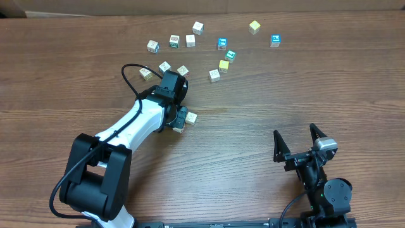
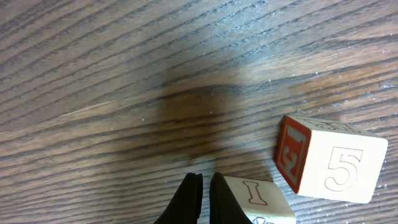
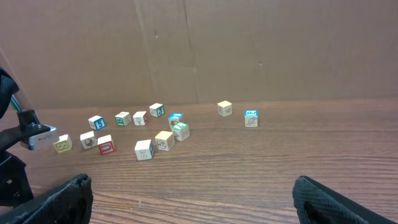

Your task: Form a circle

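Collision risk: the lettered cube (image 2: 256,200) can be shoved into the numbered cube (image 2: 339,168) by the clenched, empty left gripper (image 2: 205,182) just beside it. Right gripper (image 1: 295,134) is held released. No circle is formed; cubes (image 1: 190,40) lie scattered.

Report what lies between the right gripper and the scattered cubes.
Only bare wooden table lies between the open right gripper and the cubes, as the overhead and right wrist views show.
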Available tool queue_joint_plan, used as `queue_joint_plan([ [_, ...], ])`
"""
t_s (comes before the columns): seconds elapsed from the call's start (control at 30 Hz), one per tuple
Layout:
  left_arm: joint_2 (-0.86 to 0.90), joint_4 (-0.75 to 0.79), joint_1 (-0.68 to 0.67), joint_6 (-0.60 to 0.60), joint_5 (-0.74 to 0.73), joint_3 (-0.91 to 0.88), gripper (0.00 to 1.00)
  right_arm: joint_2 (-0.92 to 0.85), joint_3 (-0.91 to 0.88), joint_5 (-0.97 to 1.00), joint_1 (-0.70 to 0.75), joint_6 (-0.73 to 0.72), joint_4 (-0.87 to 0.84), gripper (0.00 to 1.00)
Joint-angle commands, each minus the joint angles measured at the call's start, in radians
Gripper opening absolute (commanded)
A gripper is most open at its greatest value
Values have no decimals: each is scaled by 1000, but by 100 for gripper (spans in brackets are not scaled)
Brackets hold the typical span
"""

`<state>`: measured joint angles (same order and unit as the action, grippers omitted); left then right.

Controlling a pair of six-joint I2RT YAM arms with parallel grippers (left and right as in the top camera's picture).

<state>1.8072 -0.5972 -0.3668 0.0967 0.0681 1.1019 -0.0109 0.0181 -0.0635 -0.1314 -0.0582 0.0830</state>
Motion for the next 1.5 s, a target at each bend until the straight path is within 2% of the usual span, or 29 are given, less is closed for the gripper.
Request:
queue_joint_plan([
  [0.0,11,3,0,-22,-16,-5,4,8,-10,-2,2,3,-3,100],
  [0.37,11,9,0,-23,-14,-5,4,8,-10,-2,2,3,-3,100],
  [0.6,10,-2,0,9,65,16,4,8,-10,-2,2,3,-3,100],
  [0.83,8,-159,9,116,94,98,4,8,-10,-2,2,3,-3,100],
  [0.93,8,-248,9,172,61,101,4,8,-10,-2,2,3,-3,100],
  [1.07,8,-372,9,189,-22,98,4,8,-10,-2,2,3,-3,100],
  [1.47,8,-331,6,188,-56,65,4,8,-10,-2,2,3,-3,100],
])
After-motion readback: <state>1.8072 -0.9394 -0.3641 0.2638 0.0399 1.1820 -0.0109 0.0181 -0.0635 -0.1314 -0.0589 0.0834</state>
